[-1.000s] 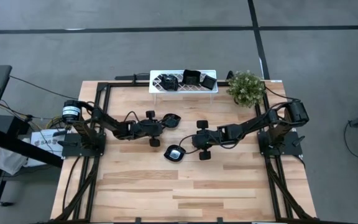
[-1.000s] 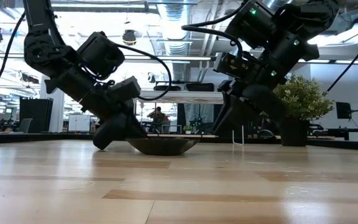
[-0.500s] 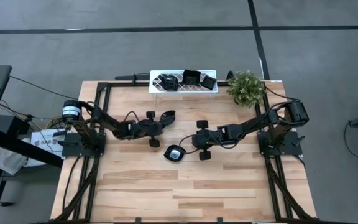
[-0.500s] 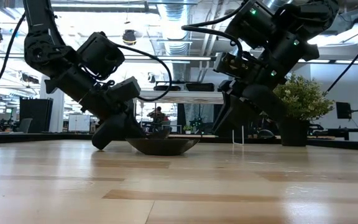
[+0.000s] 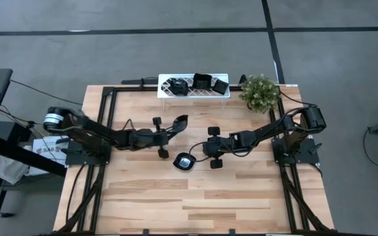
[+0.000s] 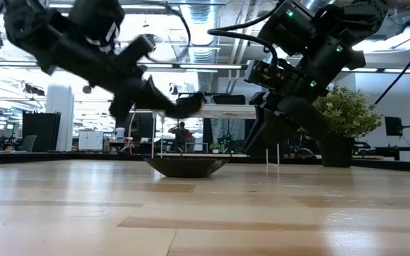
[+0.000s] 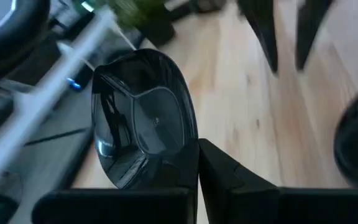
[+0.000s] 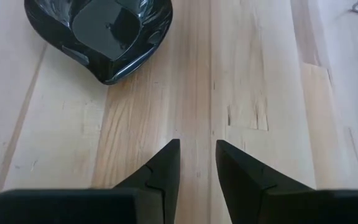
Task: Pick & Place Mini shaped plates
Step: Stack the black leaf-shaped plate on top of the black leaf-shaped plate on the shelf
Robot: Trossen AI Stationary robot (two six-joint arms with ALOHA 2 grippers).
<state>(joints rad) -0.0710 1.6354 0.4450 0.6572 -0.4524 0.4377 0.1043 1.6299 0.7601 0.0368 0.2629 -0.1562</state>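
Bare counter (image 5: 195, 196) lies open across the near half, while the far edge is crowded by the white rack (image 5: 193, 86), its dishes (image 5: 202, 81) and the plant (image 5: 260, 92).

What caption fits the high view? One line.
Left gripper lifts a mini plate toward the white rack; right gripper waits beside another plate.

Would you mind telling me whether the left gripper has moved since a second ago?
Yes. The left gripper, shut on a mini plate, has lifted off the table and now hangs at the height of the white rack.
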